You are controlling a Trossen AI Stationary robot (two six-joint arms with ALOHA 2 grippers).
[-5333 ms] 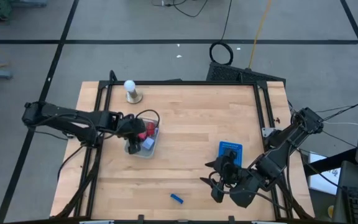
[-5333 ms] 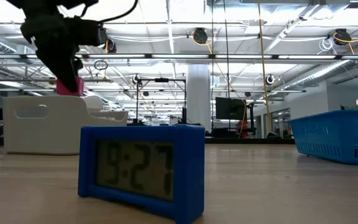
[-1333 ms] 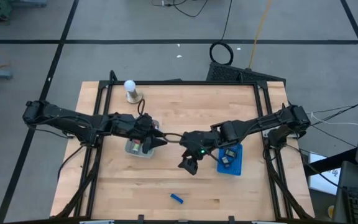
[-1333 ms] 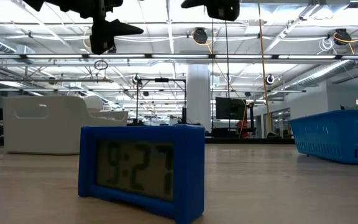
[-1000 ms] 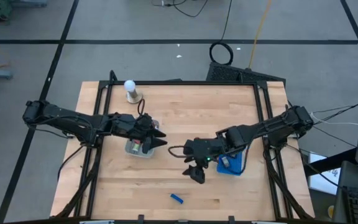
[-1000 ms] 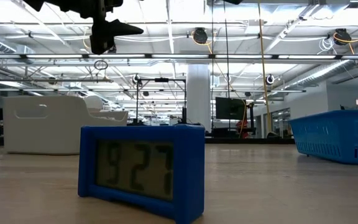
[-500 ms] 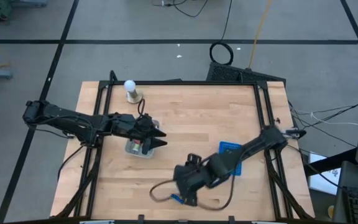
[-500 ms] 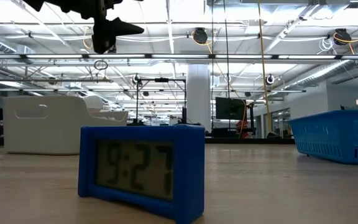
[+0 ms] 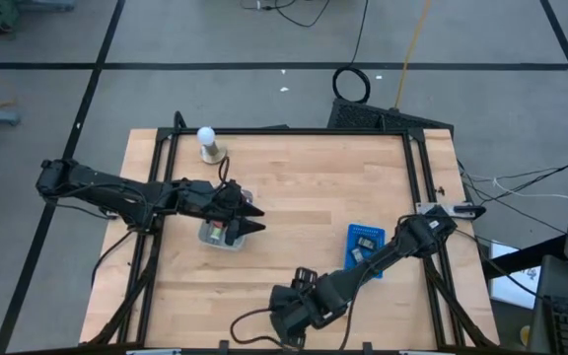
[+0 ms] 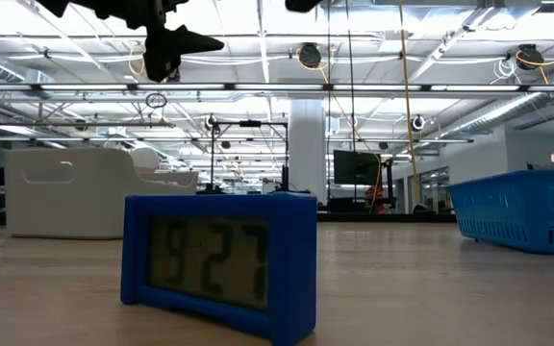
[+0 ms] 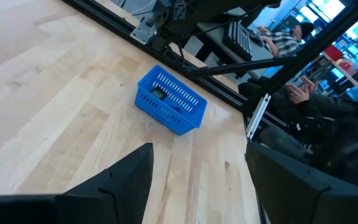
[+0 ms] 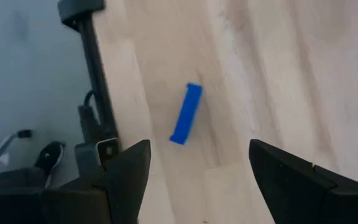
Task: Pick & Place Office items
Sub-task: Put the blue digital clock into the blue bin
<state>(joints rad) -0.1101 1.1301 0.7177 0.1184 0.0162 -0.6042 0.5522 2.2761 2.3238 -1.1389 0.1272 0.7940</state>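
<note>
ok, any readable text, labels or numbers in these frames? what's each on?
"9 27", no colon visible between the digits: on the display of the blue clock standing on the table, low view.
Nothing else is readable. The blue tray and the grey tray show no legible markings, and the screens and signs in the room behind are too small to read.

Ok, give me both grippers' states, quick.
Left gripper: open, empty, over the grey tray.
Right gripper: open, empty, above the blue item.
</note>
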